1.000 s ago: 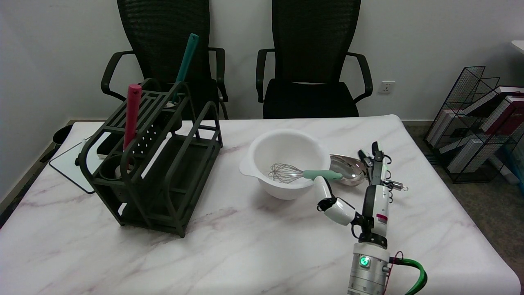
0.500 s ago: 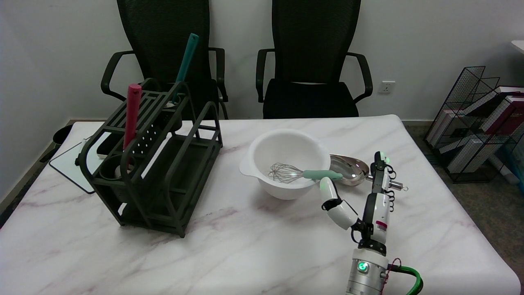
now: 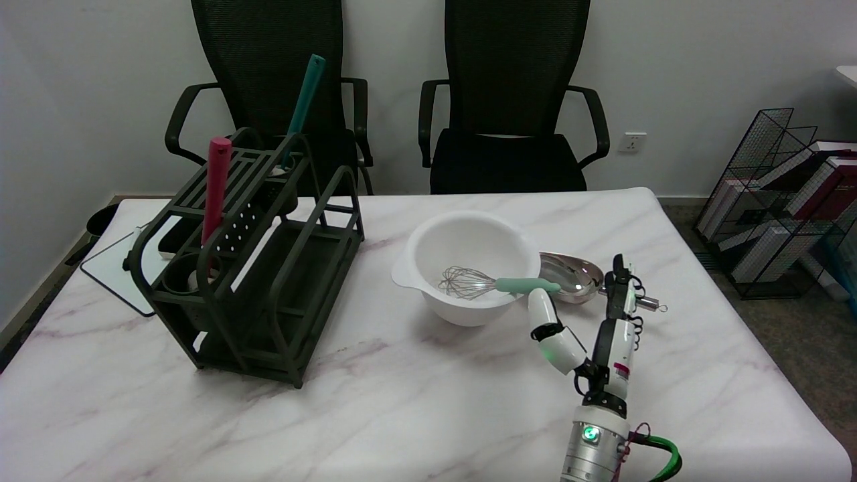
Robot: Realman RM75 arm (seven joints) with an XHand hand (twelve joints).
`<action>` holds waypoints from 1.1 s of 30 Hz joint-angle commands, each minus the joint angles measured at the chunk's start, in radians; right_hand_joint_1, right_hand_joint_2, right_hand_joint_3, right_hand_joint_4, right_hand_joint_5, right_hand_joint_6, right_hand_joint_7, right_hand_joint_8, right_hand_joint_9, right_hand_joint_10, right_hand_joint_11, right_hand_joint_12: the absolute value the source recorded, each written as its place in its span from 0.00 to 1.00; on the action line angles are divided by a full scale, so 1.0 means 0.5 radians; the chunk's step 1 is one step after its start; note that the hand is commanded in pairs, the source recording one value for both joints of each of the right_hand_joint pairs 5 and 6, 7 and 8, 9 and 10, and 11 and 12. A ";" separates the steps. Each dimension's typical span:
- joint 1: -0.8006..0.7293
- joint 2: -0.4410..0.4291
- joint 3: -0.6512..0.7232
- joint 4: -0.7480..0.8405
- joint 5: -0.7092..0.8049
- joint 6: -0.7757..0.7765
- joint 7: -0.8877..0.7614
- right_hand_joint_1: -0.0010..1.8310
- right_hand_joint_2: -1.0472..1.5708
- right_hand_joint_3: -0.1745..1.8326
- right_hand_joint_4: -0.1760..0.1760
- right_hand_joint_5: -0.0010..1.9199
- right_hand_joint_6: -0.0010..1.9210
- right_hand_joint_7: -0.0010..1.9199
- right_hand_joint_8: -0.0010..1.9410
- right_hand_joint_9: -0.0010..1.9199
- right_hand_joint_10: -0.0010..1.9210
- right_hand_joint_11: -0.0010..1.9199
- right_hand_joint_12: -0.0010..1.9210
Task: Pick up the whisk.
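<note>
The whisk (image 3: 492, 283) lies in the white bowl (image 3: 435, 234), its wire head inside and its pale green handle sticking out over the bowl's right rim. My right hand (image 3: 589, 321) stands just in front of and to the right of the handle's end. It is open, thumb spread to the left and reaching up close under the handle tip, the other fingers pointing up beside the metal scoop. Nothing is in the hand. Whether the thumb touches the handle I cannot tell.
A shiny metal scoop (image 3: 570, 276) lies right behind the hand, against the bowl. A dark green utensil rack (image 3: 268, 268) with a red handle (image 3: 215, 187) and a teal handle (image 3: 302, 107) stands at the left. Two black chairs stand behind the table. A wire bookshelf is at the far right.
My right hand has drawn slightly back toward the near edge and lower, its fingers straightening up; the thumb now points up under the whisk handle's end. The whisk and bowl have not moved.
</note>
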 commanded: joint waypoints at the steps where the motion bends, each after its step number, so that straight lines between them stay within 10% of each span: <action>1: 0.142 -0.053 -0.048 0.162 0.100 -0.070 0.173 0.36 0.62 0.42 0.50 0.00 0.00 0.00 0.00 0.08 0.08 0.07 0.07; 33: 0.353 -0.058 -0.138 0.178 0.094 -0.251 0.173 0.37 0.67 0.41 0.50 0.00 0.00 0.00 0.00 0.08 0.08 0.04 0.04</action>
